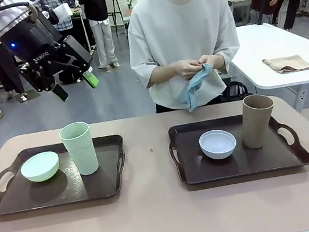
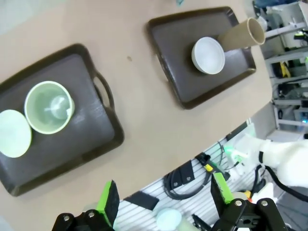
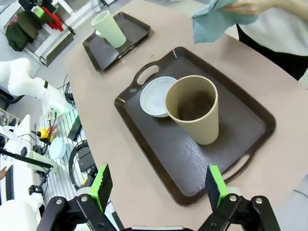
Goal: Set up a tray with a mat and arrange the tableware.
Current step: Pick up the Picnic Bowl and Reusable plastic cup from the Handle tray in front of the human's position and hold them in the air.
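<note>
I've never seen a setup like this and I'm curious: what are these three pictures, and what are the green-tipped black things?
They show one moment from three cameras. The front view looks across a table at a person holding a blue cloth. The other two cameras sit on the robot's wrists, looking down past each arm's grasping tool. The left tool hangs raised above the left tray; the right tool hovers to the right of the right tray. Both are open and hold nothing. The left tray carries a mint green bowl and mint green tumbler; the right tray carries a pale bluish-white bowl and tan-brown tumbler.
</note>
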### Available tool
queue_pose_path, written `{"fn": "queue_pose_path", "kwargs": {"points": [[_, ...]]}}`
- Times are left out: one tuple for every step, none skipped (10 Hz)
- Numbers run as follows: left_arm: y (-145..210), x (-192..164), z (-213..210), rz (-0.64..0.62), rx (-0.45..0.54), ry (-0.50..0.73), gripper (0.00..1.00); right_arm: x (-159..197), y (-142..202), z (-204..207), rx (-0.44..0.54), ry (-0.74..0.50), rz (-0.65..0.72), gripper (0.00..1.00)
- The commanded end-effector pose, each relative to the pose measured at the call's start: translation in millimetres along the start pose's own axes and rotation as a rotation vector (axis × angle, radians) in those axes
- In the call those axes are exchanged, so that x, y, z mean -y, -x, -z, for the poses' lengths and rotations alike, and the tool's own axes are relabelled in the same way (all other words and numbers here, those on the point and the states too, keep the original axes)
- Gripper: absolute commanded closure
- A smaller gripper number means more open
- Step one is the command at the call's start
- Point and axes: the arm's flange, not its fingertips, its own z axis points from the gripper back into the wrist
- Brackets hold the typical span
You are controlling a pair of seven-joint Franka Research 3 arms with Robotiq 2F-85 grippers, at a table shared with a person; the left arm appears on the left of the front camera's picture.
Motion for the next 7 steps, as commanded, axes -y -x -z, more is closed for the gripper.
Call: {"fn": "queue_pose_path", "kwargs": {"points": [[-24, 23, 36, -0.013, -0.072, 0.006, 0.0, 45, 0, 13, 0.066, -0.077, -0.161, 0.0], [-42, 45, 62, -0.009, -0.131, -0.002, 0.0, 75, 8, 20, 0.065, -0.102, -0.283, 0.0], [-53, 66, 83, -0.031, -0.163, -0.03, 0.0, 94, 15, 28, 0.084, -0.024, -0.238, 0.0], [-70, 79, 108, -0.062, -0.169, -0.025, 0.0, 107, 16, 36, 0.072, 0.05, -0.29, 0.0], [-86, 94, 132, -0.114, -0.153, -0.034, 0.0, 112, 14, 46, 0.087, 0.053, -0.329, 0.0], [-96, 103, 150, -0.17, -0.118, -0.055, 0.0, 115, 12, 60, 0.06, 0.012, -0.333, 0.0], [-106, 113, 169, -0.184, -0.072, -0.108, 0.0, 117, 11, 71, 0.038, -0.026, -0.361, 0.0]]}}
